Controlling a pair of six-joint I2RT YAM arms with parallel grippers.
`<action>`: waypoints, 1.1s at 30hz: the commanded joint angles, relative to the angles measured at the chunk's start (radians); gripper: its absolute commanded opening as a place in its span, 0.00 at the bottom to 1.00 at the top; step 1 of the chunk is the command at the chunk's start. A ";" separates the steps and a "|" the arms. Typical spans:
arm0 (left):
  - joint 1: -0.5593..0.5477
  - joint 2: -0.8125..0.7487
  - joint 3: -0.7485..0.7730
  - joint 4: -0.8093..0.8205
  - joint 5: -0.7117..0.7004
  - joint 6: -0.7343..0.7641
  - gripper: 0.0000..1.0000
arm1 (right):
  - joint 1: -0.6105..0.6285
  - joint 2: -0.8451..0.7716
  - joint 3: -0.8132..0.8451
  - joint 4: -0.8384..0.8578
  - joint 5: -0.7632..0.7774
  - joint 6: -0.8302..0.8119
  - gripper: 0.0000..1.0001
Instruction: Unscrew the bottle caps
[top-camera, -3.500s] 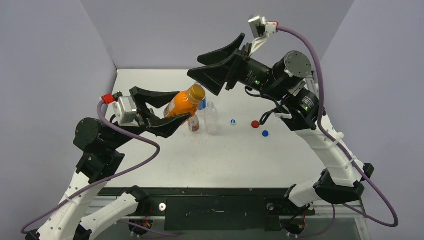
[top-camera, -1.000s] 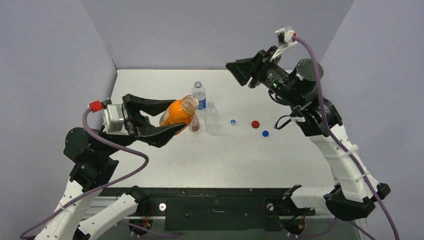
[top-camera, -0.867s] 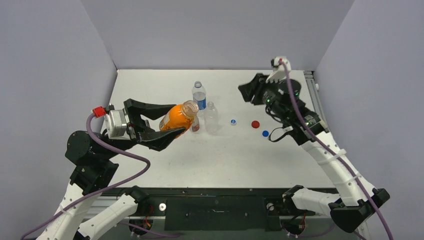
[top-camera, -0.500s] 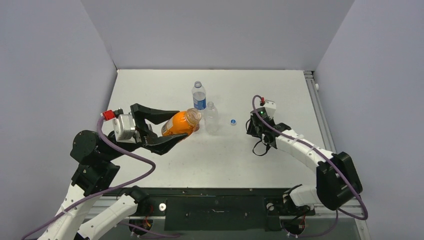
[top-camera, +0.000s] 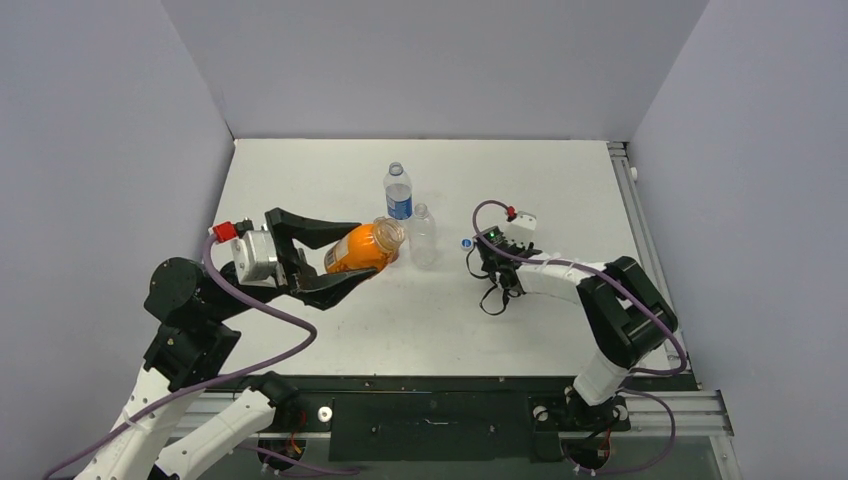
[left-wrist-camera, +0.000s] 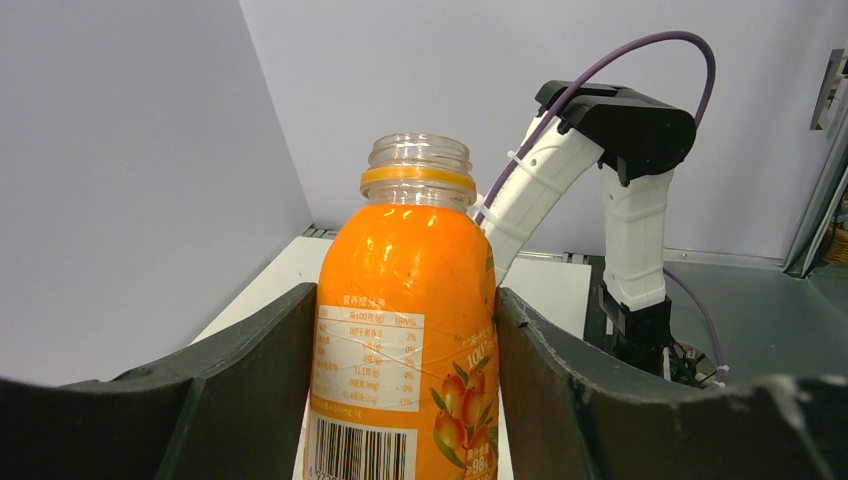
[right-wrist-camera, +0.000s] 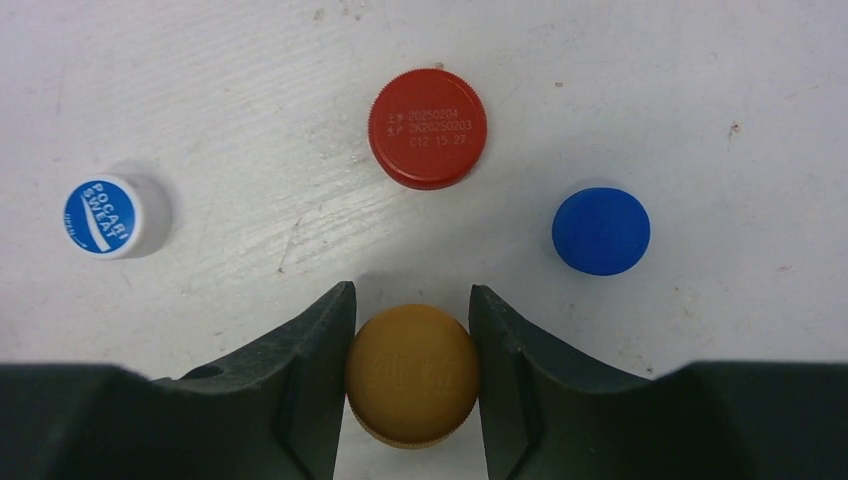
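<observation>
My left gripper (left-wrist-camera: 405, 330) is shut on the squat orange bottle (left-wrist-camera: 410, 300), held tilted above the table in the top view (top-camera: 360, 248); its neck is open, with no cap on it. My right gripper (right-wrist-camera: 412, 292) is down at the table, its fingers against both sides of the orange cap (right-wrist-camera: 412, 374). Just beyond it lie the red cap (right-wrist-camera: 427, 128), the blue cap (right-wrist-camera: 600, 231) and the white cap (right-wrist-camera: 108, 216) with a blue printed top. The Pepsi-label bottle (top-camera: 398, 195) and the clear bottle (top-camera: 423, 235) stand uncapped mid-table.
The right arm (top-camera: 600, 300) lies low across the table's right half, folded back toward its base. Grey walls enclose the table on the left, back and right. The short reddish-label bottle is hidden behind the orange bottle.
The orange cap has come off the bottle. My right arm swung from high at the back down to the table with it. The left arm sank a little.
</observation>
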 joint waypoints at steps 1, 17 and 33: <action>-0.001 0.017 0.041 -0.003 0.013 0.012 0.00 | 0.034 -0.033 -0.019 0.078 0.069 0.043 0.48; 0.001 0.049 0.064 0.030 0.004 0.027 0.00 | 0.115 -0.684 0.139 -0.001 -0.319 -0.196 0.71; 0.002 0.107 0.065 0.040 0.003 0.055 0.00 | 0.423 -0.643 0.421 0.440 -0.688 -0.145 0.81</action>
